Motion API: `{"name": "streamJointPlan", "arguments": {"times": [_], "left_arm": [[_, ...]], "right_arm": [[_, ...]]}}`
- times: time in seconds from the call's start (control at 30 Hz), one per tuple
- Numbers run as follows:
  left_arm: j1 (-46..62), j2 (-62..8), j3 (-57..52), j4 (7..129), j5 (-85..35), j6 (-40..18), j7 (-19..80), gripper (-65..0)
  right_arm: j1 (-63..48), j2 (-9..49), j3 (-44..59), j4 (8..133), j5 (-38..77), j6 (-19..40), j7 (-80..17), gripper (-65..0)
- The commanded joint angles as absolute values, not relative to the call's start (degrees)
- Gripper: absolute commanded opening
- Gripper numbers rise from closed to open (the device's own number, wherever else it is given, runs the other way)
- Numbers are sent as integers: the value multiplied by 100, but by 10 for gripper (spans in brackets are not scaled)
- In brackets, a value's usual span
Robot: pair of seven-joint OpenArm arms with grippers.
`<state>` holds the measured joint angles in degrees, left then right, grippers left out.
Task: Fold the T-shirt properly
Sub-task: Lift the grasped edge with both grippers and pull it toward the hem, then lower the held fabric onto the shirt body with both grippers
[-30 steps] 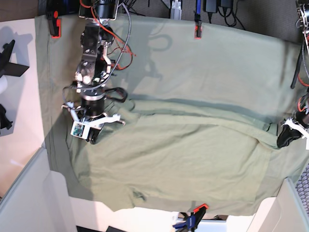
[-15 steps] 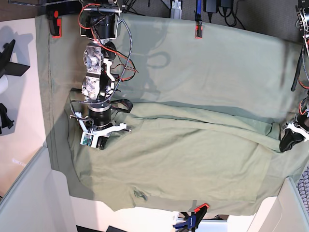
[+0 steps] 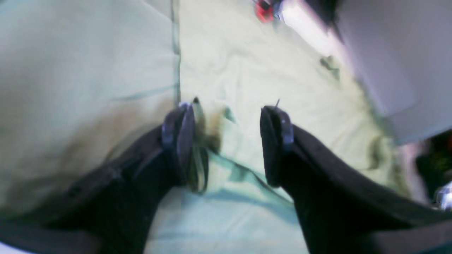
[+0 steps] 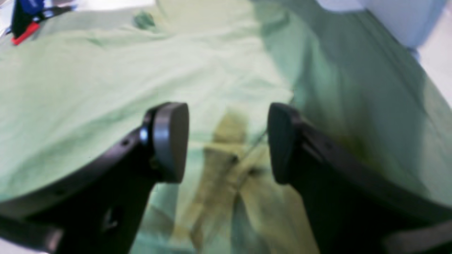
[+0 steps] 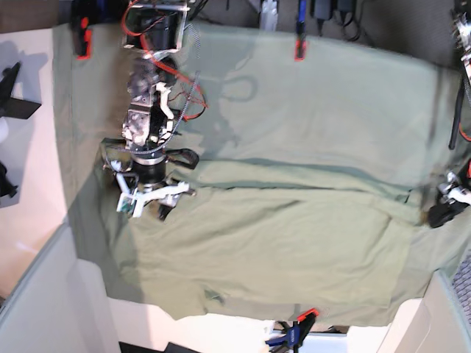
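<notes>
the t-shirt [image 5: 272, 243] lies spread across the near half of the table, folded over on itself so that a long fold edge runs from left to right through the middle of the scene, on top of a larger green sheet [image 5: 331, 103] that covers the far part and is pinned at the far edge by red clamps [image 5: 299, 48]; a blue and red clamp [image 5: 293, 334] sits at the near edge. the right gripper [image 4: 227, 141] is at the left end of the shirt's fold, its jaws released and standing well apart, with bunched cloth lying between and below the two dark pads [image 4: 171, 141] but not pinched by them. the left gripper [image 3: 226, 141] is at the far right end of the fold, also released, its jaws spread wide over the cloth; a thin fold of fabric lies against the inner face of one pad [image 3: 183, 137], and the blur leaves it unclear whether it touches. in the base view the left gripper shows at the right border, with its white bracket and dark tip
</notes>
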<state>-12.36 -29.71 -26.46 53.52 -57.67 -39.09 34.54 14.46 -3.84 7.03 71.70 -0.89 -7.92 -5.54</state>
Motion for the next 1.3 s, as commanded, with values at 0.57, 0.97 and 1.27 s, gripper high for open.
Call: {"name": "streamJointPlan", "arguments": {"times": [0.57,0.97,1.27], "left_arm": [[222,-2777,-2888,5446,-8202,-4000,4185,-315],[45,-2512,-2742,5446,-8125,-4000,4073,-315],[-259,-2342,-2438,5446,-7535,-4000,3771,-315]], "right_arm": [[-143,-854,2099,8877,1293,-1658,-816,-294],[862,-851,2696,7507,2366,-250,-711,-294],[1487,-847,2915,6775,2550,174,-714,-294]]}}
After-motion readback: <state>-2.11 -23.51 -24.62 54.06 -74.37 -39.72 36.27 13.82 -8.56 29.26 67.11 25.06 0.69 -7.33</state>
